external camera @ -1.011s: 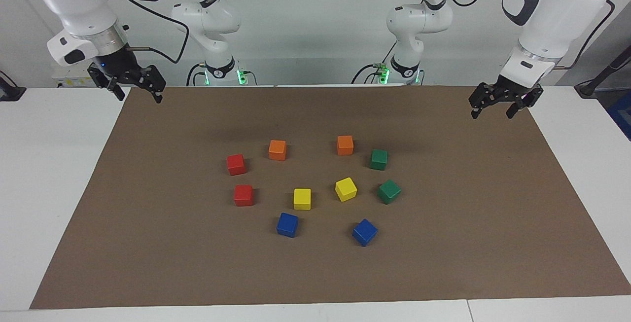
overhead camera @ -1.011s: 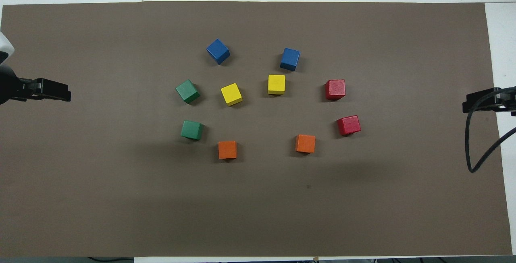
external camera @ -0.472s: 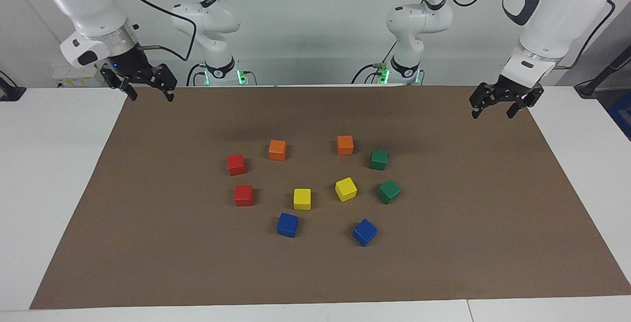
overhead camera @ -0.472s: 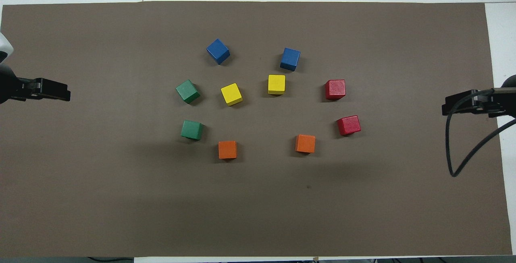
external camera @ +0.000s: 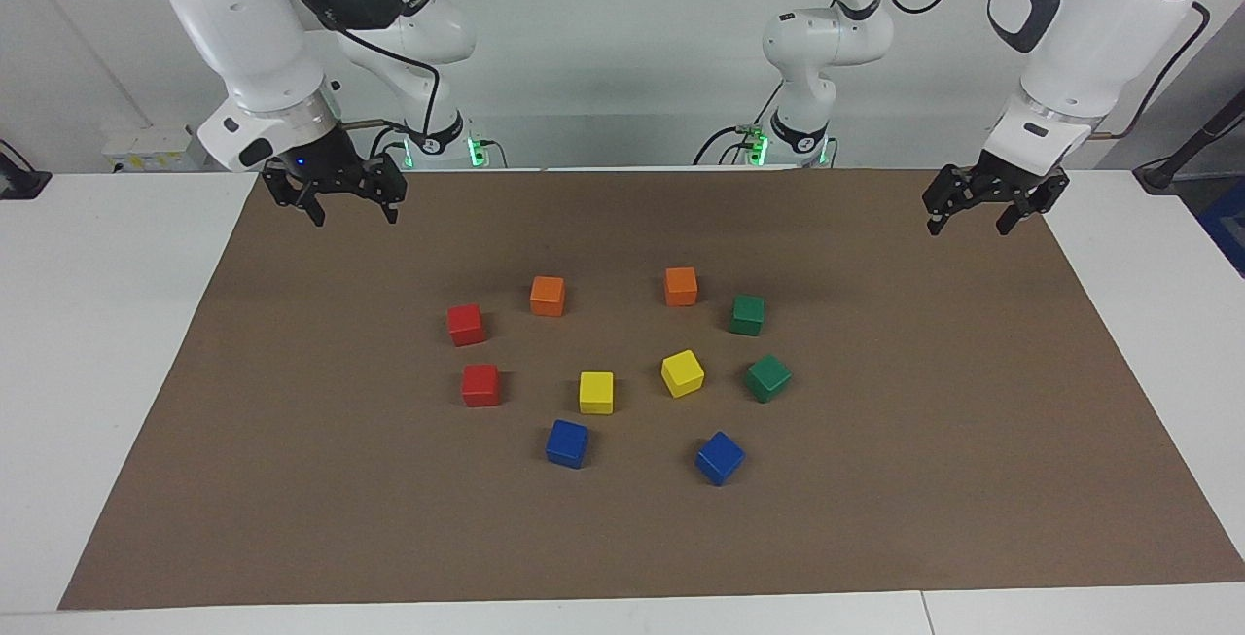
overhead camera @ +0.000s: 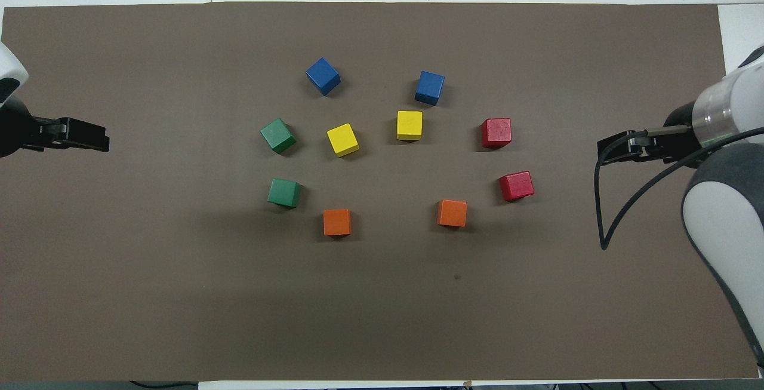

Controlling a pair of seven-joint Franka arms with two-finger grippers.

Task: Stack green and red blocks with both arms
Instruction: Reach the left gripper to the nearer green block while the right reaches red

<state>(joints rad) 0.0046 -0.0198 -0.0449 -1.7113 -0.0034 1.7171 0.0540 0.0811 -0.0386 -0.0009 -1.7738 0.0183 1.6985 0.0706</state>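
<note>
With nothing stacked yet, the right gripper (external camera: 339,197) and left gripper (external camera: 982,206) hung apart and empty over the brown mat's ends, probably needing descents onto the red blocks (external camera: 466,324) and green blocks (external camera: 747,314) mid-tabletop.

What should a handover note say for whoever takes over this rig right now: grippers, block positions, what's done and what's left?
Left gripper: open, empty, raised over the mat's edge at its own end.
Right gripper: open, empty, raised over the mat at the right arm's end.
Two green blocks, one nearer the robots and one farther, sit apart toward the left arm's end.
Two red blocks, nearer and farther, sit apart toward the right arm's end.
Done: nothing stacked; every block lies single on the mat.
Left: pick and stack the green and red blocks; leave the orange, yellow and blue ones.
</note>
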